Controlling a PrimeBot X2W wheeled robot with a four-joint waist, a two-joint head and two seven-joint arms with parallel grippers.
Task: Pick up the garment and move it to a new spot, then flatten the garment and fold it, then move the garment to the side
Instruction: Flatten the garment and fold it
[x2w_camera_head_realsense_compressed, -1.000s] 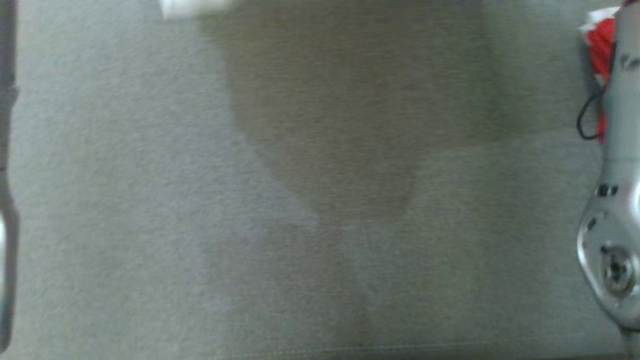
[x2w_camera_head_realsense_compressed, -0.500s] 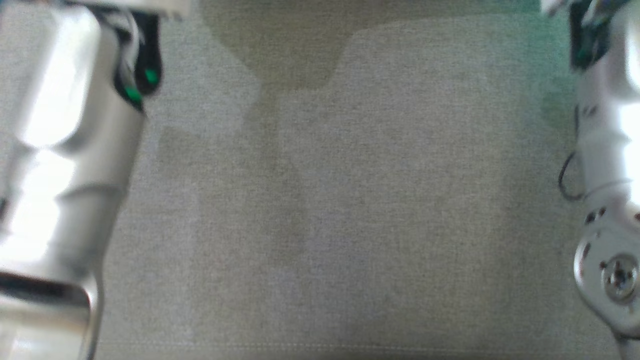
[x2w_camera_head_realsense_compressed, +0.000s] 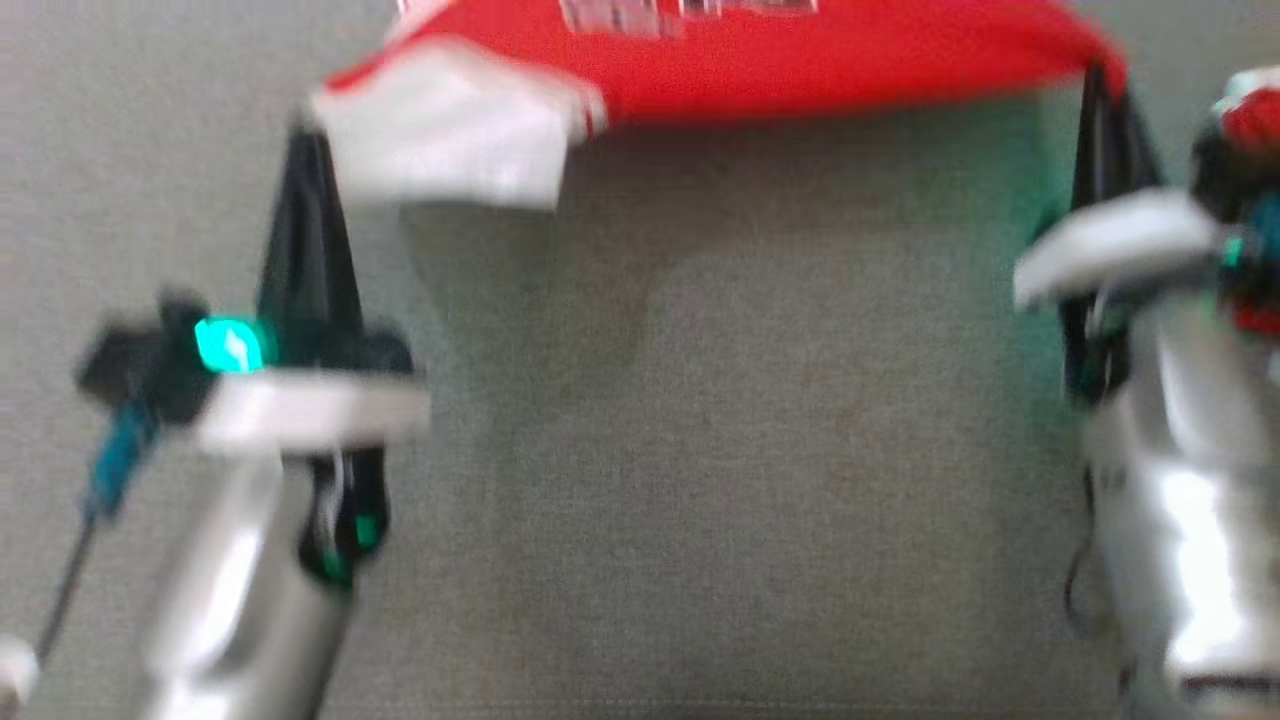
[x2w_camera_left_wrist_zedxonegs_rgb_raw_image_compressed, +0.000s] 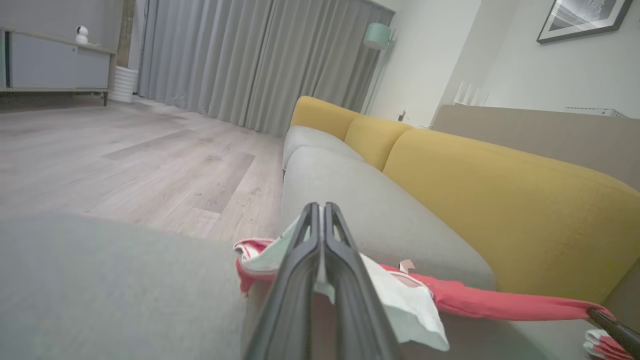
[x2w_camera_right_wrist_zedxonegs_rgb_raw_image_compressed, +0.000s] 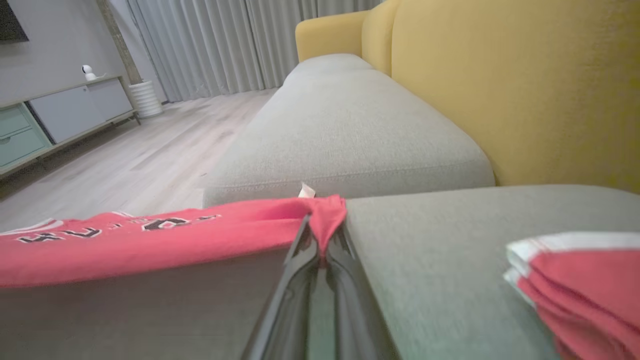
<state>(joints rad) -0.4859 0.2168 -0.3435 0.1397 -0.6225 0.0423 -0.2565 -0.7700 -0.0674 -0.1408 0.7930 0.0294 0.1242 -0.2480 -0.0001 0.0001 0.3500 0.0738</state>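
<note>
Head view, garment: the red jersey (x2w_camera_head_realsense_compressed: 800, 60) hangs stretched above the grey sofa seat (x2w_camera_head_realsense_compressed: 700, 450), at the far side of the view. Its white sleeve (x2w_camera_head_realsense_compressed: 450, 130) droops at the left. The picture is blurred.
Head view, left tool: the left tool (x2w_camera_head_realsense_compressed: 308, 150) has its fingers together, clamped on the corner beside the sleeve.
Head view, right tool: the right tool (x2w_camera_head_realsense_compressed: 1100, 90) is pinched on the opposite red corner.
Left wrist view, grip: the fingers press on white and red cloth. Only a small fold is caught, so I judge it could slip out if the arms pull further apart.
Left wrist view, edges: the wooden floor (x2w_camera_left_wrist_zedxonegs_rgb_raw_image_compressed: 125, 160) lies beyond the seat's front edge, and a loose hem could slide over it.
Right wrist view, grip: a thin red corner sits between the closed fingers, and the cloth runs taut to the left.
Right wrist view, neighbour: a folded red garment (x2w_camera_right_wrist_zedxonegs_rgb_raw_image_compressed: 575, 285) lies near on the right. Lowering the jersey there could disturb it.
Right wrist view, room: bare seat reaches to the yellow backrest (x2w_camera_right_wrist_zedxonegs_rgb_raw_image_compressed: 500, 75), probably enough for spreading flat.
</note>
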